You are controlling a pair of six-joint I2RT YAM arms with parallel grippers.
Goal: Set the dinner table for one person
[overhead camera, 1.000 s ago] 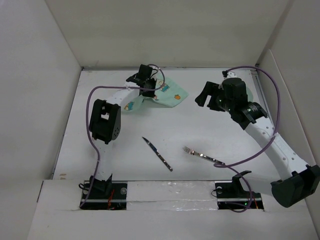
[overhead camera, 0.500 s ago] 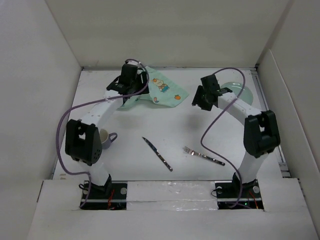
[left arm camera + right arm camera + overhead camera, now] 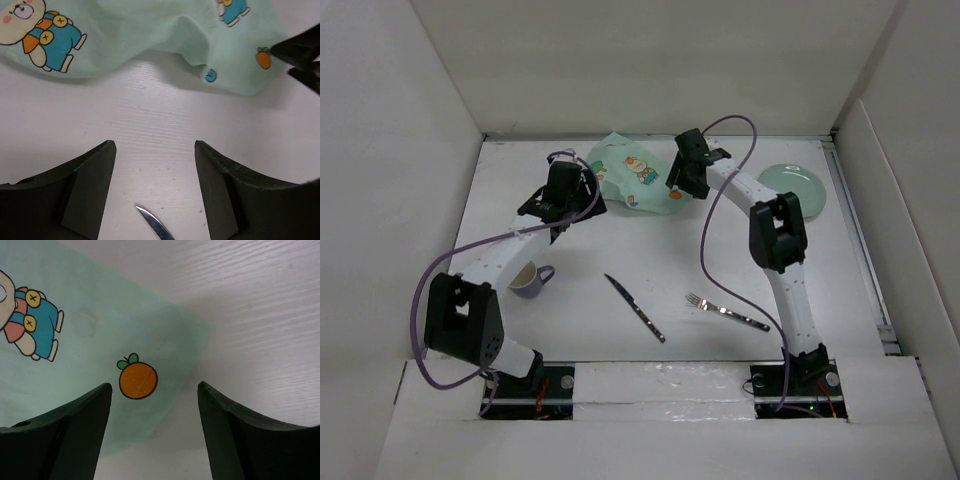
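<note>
The dinner table [image 3: 720,250] is a white top between white walls. A mint-green cartoon placemat [image 3: 635,178] lies rumpled at its far middle. My left gripper [image 3: 570,195] hovers open just left of and nearer than the placemat. In the left wrist view the cloth [image 3: 150,30] lies beyond the empty left gripper [image 3: 155,145], and a knife tip [image 3: 150,222] shows below. My right gripper [image 3: 685,172] is open over the placemat's right corner. In the right wrist view that corner, printed with an orange [image 3: 138,380], lies between the right gripper's [image 3: 155,387] spread fingers.
A pale green plate [image 3: 792,188] sits at the far right. A lavender cup [image 3: 527,279] stands at the left under my left arm. A knife [image 3: 635,307] and a fork [image 3: 725,312] lie near the front middle. Purple cables loop over both arms.
My left gripper opened, let go of the placemat and drew back toward the near left. The right arm swung left to the placemat's right corner. The cup came into view.
</note>
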